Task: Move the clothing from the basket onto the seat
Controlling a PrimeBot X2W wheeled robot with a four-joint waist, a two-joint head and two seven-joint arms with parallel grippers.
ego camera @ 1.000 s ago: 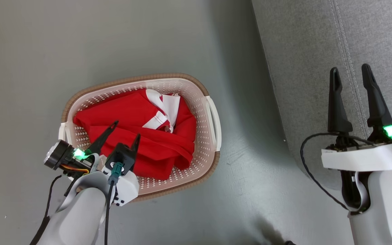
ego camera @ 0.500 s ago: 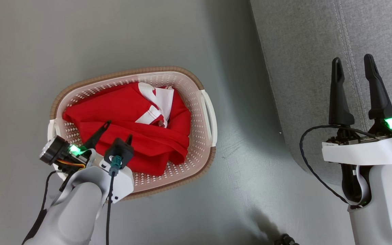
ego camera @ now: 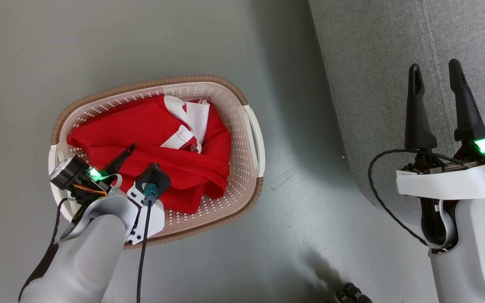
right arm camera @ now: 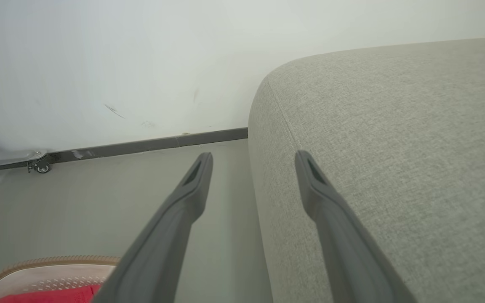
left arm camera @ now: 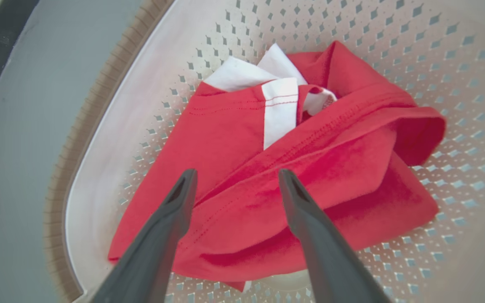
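The bright red soft clothing with white trim point(ego camera: 150, 139) lies bundled in the cream-white perforated plastic basket with a brown rim band point(ego camera: 253, 126). The basket stands on the grey floor point(ego camera: 141, 42), left of the large light-grey woven-fabric seat point(ego camera: 377, 63) and apart from it. The basket's long axis runs left to right, with its right end swung slightly farther away. The red heap stretches along the same line, its white trim folded at the far right. Where one garment ends and the other begins is hard to make out. The left gripper point(left arm camera: 237, 172) hangs over the heap's near left part, fingers spread wide with nothing between them; whether the tips touch the cloth I cannot tell. Its wrist hides the basket's near left corner. The right gripper point(ego camera: 434, 65), equally wide and empty, points away over the seat's left edge. The seat is cut off at the top and right.
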